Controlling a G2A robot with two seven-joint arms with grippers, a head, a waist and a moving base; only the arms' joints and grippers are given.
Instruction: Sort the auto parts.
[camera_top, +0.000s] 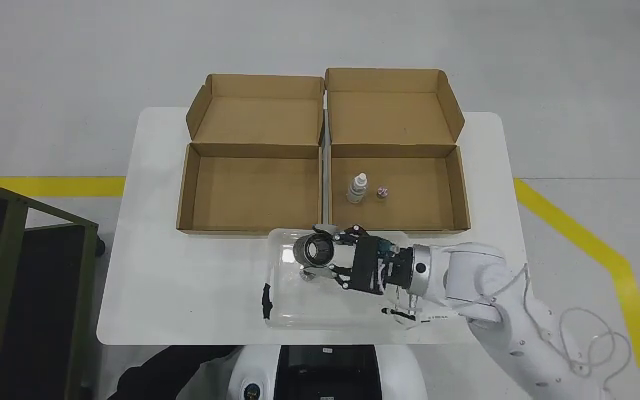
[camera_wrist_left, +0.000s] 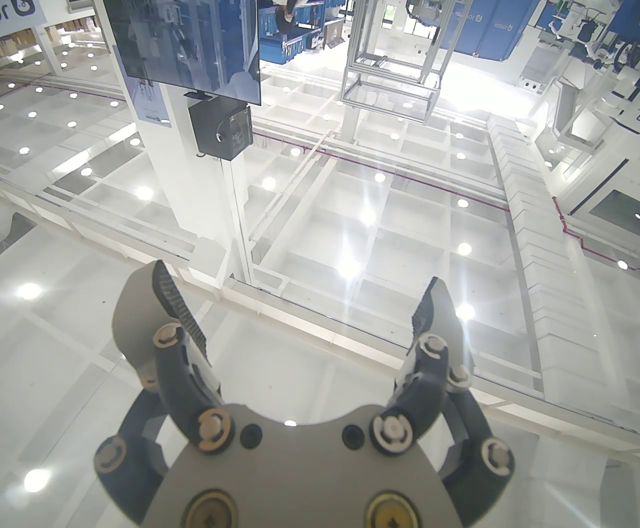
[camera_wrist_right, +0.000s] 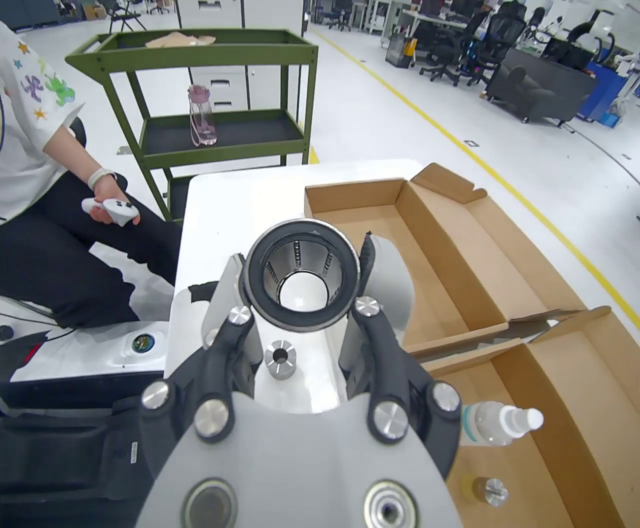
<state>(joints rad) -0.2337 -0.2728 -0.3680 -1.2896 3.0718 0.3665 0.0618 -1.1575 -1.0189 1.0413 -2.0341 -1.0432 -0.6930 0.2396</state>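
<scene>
Nearest us, the right tool (camera_wrist_right: 302, 260) pinches a steel linear bearing (camera_wrist_right: 254, 285) by its sides over the clear plastic tray (camera_top: 300, 305), which sits at the near edge of the counter (camera_top: 180, 280). In the right wrist view we look straight through the bearing's bore. Below it a small slotted metal sleeve (camera_wrist_right: 280, 359) stands upright on the tray floor, apart from the tool. The left tool (camera_wrist_left: 297, 280) points up at the ceiling, fingers spread wide.

Just past the tray's far rim, two open cardboard boxes sit side by side with a narrow gap between their walls. Their near walls rise between the bearing and either box floor. The left box (camera_top: 250, 190) lies across from the tray's left end. The right box (camera_top: 420, 185) holds a small spray bottle (camera_top: 358, 186) standing upright, with a short metal part (camera_top: 382, 192) just beside it. The bottle has a teal label band; we cannot read its print.

Left of the tray and boxes, the white counter top runs out to its rounded edge. A green cart (camera_top: 40, 290) stands on the floor off that side.
</scene>
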